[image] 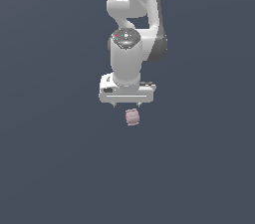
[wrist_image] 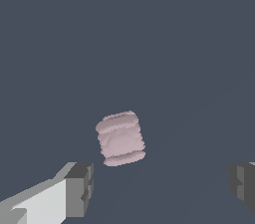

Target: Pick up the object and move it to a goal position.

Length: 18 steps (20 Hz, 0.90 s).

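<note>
The object (image: pixel 132 117) is a small pale pink barrel-shaped lump with faint ribbed bands, lying on the dark grey surface. In the exterior view it shows just below the white gripper (image: pixel 127 104) and slightly toward the exterior view's right. In the wrist view the object (wrist_image: pixel 120 138) lies beyond the fingertips, outside the gap between them. The gripper (wrist_image: pixel 162 188) is open and empty, its grey fingers (wrist_image: pixel 80 188) spread much wider than the object. It does not touch the object.
The white arm (image: pixel 130 14) rises behind the gripper at the top of the exterior view. A plain dark grey surface (image: pixel 55 158) fills the rest of both views. No goal marker shows.
</note>
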{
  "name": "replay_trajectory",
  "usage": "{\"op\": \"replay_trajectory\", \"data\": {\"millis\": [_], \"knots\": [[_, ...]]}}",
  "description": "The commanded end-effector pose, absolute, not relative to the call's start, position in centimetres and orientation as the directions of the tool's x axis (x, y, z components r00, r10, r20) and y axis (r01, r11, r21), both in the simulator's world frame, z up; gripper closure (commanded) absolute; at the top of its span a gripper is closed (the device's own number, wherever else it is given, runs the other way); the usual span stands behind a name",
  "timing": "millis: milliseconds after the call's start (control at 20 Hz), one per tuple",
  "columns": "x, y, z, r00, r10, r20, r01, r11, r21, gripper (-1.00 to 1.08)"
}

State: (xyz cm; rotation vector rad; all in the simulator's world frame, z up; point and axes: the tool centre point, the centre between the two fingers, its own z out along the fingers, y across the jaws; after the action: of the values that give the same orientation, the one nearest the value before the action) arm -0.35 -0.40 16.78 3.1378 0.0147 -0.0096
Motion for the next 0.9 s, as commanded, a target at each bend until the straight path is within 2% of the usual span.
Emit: {"op": "replay_trajectory", "data": {"millis": [0, 500, 850], "knots": [[-0.4, -0.4, 16.8, 1.0, 0.009, -0.006, 0.009, -1.0, 0.004, -0.92], [-0.4, -2.1, 17.0, 0.998, -0.063, -0.011, -0.063, -0.998, -0.008, -0.92], [-0.4, -1.6, 16.2, 0.999, -0.031, -0.009, -0.031, -0.999, -0.006, -0.92]]}}
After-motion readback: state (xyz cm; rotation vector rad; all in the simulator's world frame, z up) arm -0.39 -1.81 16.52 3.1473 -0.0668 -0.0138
